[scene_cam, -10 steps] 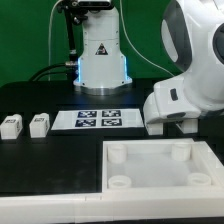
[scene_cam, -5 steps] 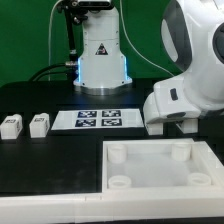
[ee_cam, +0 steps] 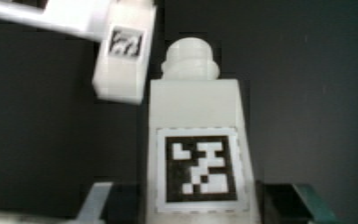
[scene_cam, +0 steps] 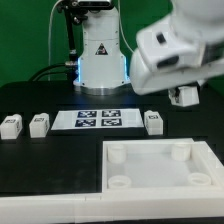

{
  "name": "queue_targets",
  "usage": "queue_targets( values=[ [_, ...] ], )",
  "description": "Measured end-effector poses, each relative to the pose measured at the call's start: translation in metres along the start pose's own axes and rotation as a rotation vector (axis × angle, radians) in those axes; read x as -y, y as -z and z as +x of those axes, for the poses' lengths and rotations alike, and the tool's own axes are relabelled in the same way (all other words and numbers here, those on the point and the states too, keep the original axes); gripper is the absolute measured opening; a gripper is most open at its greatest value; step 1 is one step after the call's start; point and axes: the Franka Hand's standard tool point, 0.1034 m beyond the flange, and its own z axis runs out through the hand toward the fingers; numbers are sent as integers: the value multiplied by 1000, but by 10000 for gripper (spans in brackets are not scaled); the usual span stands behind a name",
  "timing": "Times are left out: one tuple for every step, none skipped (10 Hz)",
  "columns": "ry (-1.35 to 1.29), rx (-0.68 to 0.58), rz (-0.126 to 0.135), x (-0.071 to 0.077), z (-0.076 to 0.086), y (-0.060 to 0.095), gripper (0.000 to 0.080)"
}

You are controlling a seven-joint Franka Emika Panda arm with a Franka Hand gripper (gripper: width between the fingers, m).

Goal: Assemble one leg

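**Gripper.** The gripper [scene_cam: 185,96] is clamped on the leg [ee_cam: 197,120]. In the wrist view a finger [ee_cam: 108,200] bears on each flank of the tagged body, and no gap shows on either side. The narrow round stud points away from the gripper and is unobstructed.

**Location.** In the exterior view the leg hangs clear of the surface [scene_cam: 50,165]. It is at about 3 o'clock from the marker board [scene_cam: 100,118] and about 1 o'clock from the middle of the white panel [scene_cam: 155,168]. A second leg [scene_cam: 153,122] stands on the surface at about 7 o'clock from the gripper, apart from it. A third leg [scene_cam: 38,123] and a fourth leg [scene_cam: 11,125] stand at 9 o'clock from the marker board. The nearest corner socket [scene_cam: 180,150] lies at roughly 6 o'clock from the gripper and is empty.

**Handling assessment.** The leg is judged to be a rigid, light block with smooth sides.
- It should not deform under grip.
- It could slip or twist if the stud meets the socket rim off-centre.
- The flat opposing flanks of the body are the sound place to hold it, as at present.
- The stud must stay free for seating.
- A square, vertical approach is advised.
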Motion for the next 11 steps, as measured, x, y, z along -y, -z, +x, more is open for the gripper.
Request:
queue_targets(
  values=[
    [-7, -94, -17, -3, -3, 20, 291],
    [-2, -188, -32, -1, 2, 38, 291],
    [-5, -345, -47, -4, 9, 38, 291],
    [-7, -403, -60, -7, 3, 31, 291],
    [-4, -530, -70, -9, 13, 37, 291],
    [21, -631, -80, -14, 28, 47, 292],
    [47, -697, -94, -24, 39, 67, 292],
    [73, -818, -113, -36, 54, 92, 292],
    [70, -920, -123, -37, 66, 110, 292],
    [83, -1005, -136, -33, 73, 127, 292],
    [94, -1113, -164, -38, 73, 129, 292]
  ],
)
